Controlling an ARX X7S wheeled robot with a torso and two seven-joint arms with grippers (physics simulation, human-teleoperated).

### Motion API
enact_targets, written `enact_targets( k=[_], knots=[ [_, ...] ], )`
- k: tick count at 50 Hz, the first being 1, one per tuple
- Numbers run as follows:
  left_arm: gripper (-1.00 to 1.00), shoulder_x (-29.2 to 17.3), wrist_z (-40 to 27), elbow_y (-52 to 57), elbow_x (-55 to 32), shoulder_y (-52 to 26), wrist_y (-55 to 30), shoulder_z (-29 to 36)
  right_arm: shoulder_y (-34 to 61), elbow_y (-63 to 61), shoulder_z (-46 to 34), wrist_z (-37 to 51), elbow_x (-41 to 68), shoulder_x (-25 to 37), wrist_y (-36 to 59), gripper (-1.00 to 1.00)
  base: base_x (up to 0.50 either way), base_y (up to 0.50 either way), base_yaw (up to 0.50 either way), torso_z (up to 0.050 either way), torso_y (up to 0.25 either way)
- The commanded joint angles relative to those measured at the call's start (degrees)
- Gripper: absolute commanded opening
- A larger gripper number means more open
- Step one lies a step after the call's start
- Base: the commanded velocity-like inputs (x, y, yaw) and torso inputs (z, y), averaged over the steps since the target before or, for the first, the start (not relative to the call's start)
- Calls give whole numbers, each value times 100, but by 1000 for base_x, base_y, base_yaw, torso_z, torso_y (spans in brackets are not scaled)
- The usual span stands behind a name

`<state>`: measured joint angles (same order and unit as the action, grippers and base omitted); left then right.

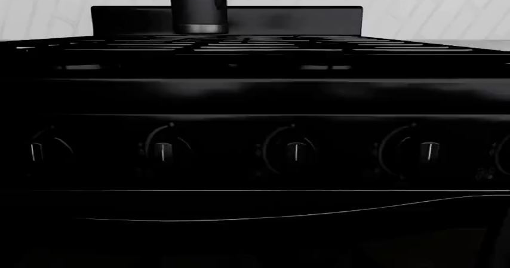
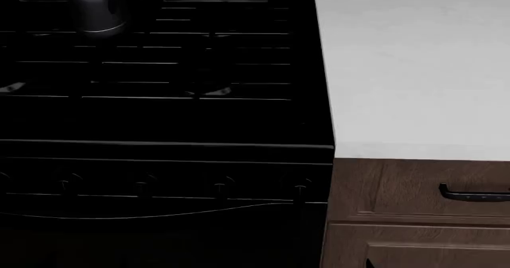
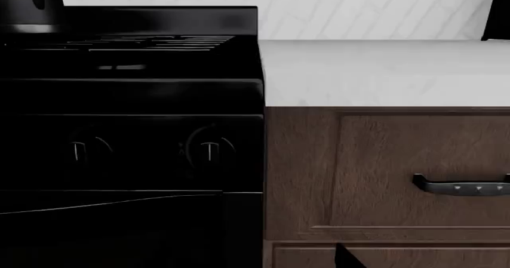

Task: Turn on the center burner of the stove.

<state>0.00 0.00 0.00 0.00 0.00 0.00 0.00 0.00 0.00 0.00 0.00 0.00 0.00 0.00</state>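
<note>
black enamel stove point(image 2: 159, 119) fills the head view from 9 to 6 o'clock, beside the white countertop point(image 2: 414, 71). its knobs point(image 1: 295, 151) look small, rigid and probably slick; pinch the middle knob across its round rim and twist. a dark bit of the right gripper shows at the bottom edge of the right wrist view, but neither gripper's spread can be judged; nothing is held.
</note>
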Motion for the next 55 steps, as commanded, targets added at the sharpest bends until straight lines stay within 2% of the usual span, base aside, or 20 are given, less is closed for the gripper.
enact_targets(
  k=[1, 55],
  knots=[
    [100, -706, -835, -87, -707, -60, 133, 852, 20, 112, -93, 91, 72, 71, -95, 100, 0, 0, 0, 0, 0],
    [100, -913, -1029, 33, -945, -8, 375, 1027, -58, -78, -835, 553, 432, 643, -314, 100, 0, 0, 0, 2, 0]
  ],
)
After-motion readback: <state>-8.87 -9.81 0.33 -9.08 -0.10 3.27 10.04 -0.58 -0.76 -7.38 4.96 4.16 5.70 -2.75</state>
